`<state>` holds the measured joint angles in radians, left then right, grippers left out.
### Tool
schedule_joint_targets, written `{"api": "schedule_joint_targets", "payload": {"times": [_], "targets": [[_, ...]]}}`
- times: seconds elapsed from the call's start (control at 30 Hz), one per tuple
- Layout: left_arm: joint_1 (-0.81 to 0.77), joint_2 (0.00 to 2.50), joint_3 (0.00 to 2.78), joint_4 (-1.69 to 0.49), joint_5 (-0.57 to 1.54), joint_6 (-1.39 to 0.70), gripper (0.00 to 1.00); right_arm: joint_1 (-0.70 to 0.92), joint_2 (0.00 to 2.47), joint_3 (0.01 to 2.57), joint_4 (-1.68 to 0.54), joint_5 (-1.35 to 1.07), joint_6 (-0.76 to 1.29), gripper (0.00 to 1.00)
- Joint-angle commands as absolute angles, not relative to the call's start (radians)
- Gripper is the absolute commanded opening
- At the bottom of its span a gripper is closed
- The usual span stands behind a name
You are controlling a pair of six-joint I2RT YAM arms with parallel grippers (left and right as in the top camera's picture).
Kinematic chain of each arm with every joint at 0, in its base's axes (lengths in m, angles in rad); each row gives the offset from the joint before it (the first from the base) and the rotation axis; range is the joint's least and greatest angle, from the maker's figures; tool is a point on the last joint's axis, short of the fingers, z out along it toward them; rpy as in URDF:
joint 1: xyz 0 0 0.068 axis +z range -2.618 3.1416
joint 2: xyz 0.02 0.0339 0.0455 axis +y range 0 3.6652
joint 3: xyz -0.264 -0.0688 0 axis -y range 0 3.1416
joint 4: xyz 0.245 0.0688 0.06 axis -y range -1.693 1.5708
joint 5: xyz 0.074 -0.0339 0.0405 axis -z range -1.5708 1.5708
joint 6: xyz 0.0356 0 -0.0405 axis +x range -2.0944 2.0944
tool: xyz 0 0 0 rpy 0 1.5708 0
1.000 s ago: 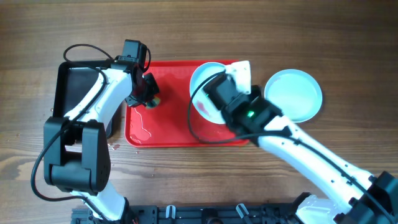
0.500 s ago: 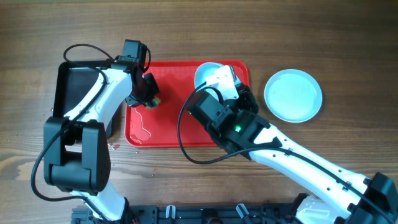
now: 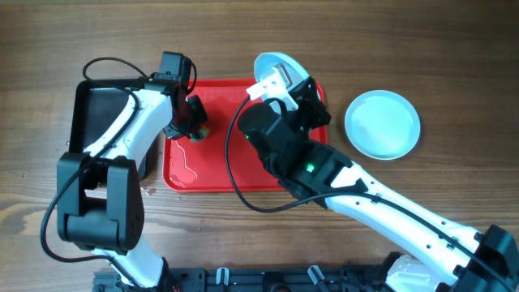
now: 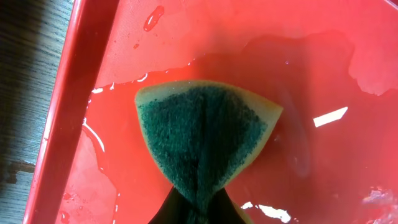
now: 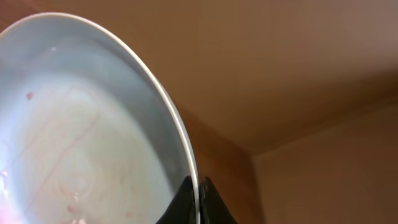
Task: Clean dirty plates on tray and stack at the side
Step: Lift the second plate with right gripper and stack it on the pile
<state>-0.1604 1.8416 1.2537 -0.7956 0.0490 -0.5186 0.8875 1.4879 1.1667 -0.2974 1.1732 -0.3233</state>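
Right claw (image 5: 194, 200) is gripping the plate (image 3: 276, 63) by its rim and raising it, tilted, off the tray (image 3: 219, 174); it's no longer lying flat. Left claw (image 4: 196, 211) is still pinching the sponge (image 4: 205, 143) on the tray. Wiping is probably next.

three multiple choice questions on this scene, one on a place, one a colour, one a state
1. Where is the pale blue plate no arm holds? A) on the floor B) on the wooden table, right of the red tray C) on the red tray
2. What colour is the scrubbing face of the sponge? A) dark green B) white C) purple
3. How is the smeared plate in the right pincer? A) flat on the tray B) stacked on the blue plate C) held up tilted, gripped at its rim

B: it sits on bare wood beside the tray. A: the left wrist view shows dark green. C: the pincer pinches its rim.
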Motion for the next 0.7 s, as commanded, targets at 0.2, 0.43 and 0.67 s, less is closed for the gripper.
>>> {"api": "schedule_joint_targets", "payload": {"times": [0.2, 0.43, 0.67], "targets": [[-0.157, 1.83, 1.251, -0.793, 0.032, -0.536, 0.04, 0.891, 1.475, 1.174, -0.228, 1.262, -0.45, 0.04], [-0.157, 1.83, 1.251, -0.793, 0.032, -0.536, 0.04, 0.891, 1.475, 1.174, -0.226, 1.246, -0.412, 0.04], [-0.157, 1.83, 1.251, -0.793, 0.032, -0.536, 0.04, 0.859, 1.496, 1.169, -0.594, 0.546, 0.24, 0.04]]}}
